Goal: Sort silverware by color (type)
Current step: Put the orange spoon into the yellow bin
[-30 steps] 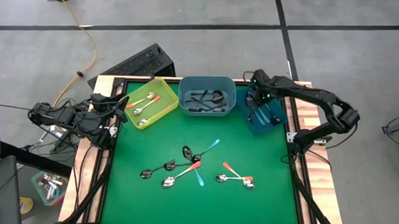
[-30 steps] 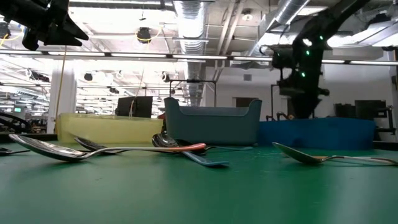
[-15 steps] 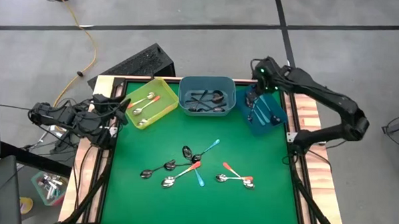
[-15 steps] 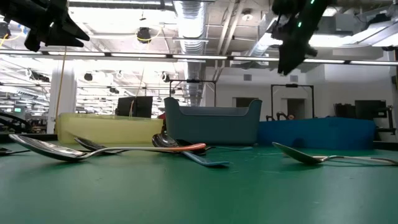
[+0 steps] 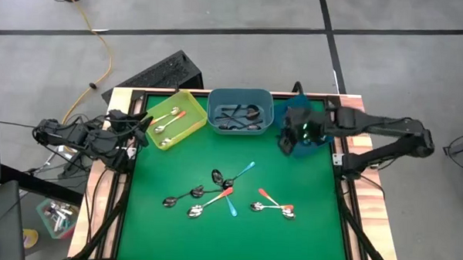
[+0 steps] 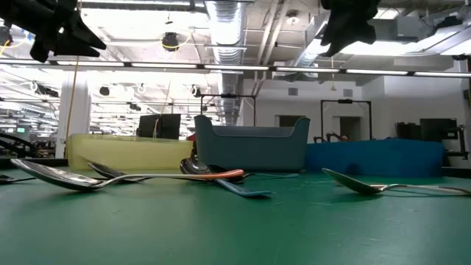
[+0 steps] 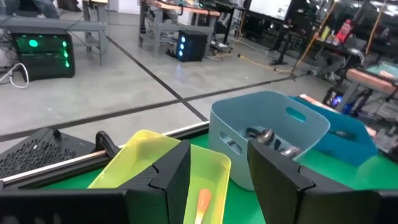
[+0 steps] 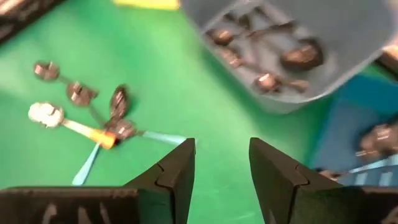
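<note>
a: so what changed in that last second? the right gripper point(image 5: 291, 138) was down over the dark blue plastic bin point(image 5: 317, 142) at the upper right of the high view, then it lifted, and by this frame it had swung out over the bin's left edge toward the green mat point(image 5: 174, 236). fingers were apart with nothing between them in the right wrist view.

b: so i'd guess a teal spoon just got dropped off and it was heading back for another. what was left?

a: a loose cluster of small spoons with shiny metal bowls point(image 5: 228, 193) in the lower middle of the high view, orange-red, teal and dark handles mixed. the yellow bin point(image 5: 189, 125) had a couple of orange ones and the grey-blue bin point(image 5: 213, 112) held dark ones.

b: and the left gripper point(image 5: 143, 127)?

a: parked at the left edge beside the yellow bin, jaws apart, empty. right arm stretched nearly flat across from the right side.
</note>
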